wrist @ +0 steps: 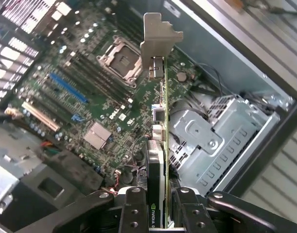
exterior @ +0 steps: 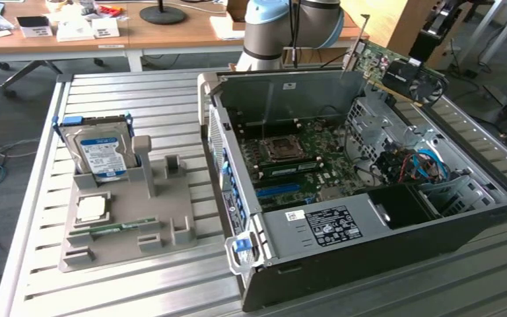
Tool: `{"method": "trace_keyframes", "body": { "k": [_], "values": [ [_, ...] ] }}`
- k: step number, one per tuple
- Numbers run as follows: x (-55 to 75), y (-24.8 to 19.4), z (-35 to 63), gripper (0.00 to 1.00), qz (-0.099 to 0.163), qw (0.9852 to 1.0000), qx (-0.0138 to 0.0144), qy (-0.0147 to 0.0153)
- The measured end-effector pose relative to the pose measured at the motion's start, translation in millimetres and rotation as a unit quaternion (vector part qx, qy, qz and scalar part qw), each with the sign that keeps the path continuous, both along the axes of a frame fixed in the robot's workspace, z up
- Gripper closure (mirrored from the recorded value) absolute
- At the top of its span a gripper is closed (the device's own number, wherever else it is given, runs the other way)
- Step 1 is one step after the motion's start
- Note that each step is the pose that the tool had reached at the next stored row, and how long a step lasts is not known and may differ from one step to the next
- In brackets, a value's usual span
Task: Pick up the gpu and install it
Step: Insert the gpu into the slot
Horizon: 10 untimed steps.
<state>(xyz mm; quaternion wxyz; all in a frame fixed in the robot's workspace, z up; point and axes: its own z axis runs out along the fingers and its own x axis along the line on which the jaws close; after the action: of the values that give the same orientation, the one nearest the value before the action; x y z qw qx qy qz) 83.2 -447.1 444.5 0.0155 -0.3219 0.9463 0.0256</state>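
Green gpu (wrist: 159, 126): hanging edge-on in the air over the open case (exterior: 465, 218), clear of its rim.
Claw (wrist: 158, 213): clenching the gpu by both faces at its near end.
Long axis: running straight away from the claw, silver bracket (wrist: 159, 36) leading.
Slots: lying below on the motherboard (wrist: 80, 102); blue slot (wrist: 68, 88) sitting well apart from the card's line.
Hidden: the connector edge is proving hard to make out edge-on.
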Motion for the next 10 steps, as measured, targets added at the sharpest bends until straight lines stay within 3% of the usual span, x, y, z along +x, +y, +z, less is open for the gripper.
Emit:
{"method": "trace_keyframes", "body": {
  "k": [5, 10],
  "values": [
    [0.0, 0.0, -0.2, 0.73, 0.045, 0.999, -0.0001, 0.0],
    [0.0, 0.0, -0.6, 0.73, 0.09, 0.9959, 0.0, 0.0]
  ]
}}
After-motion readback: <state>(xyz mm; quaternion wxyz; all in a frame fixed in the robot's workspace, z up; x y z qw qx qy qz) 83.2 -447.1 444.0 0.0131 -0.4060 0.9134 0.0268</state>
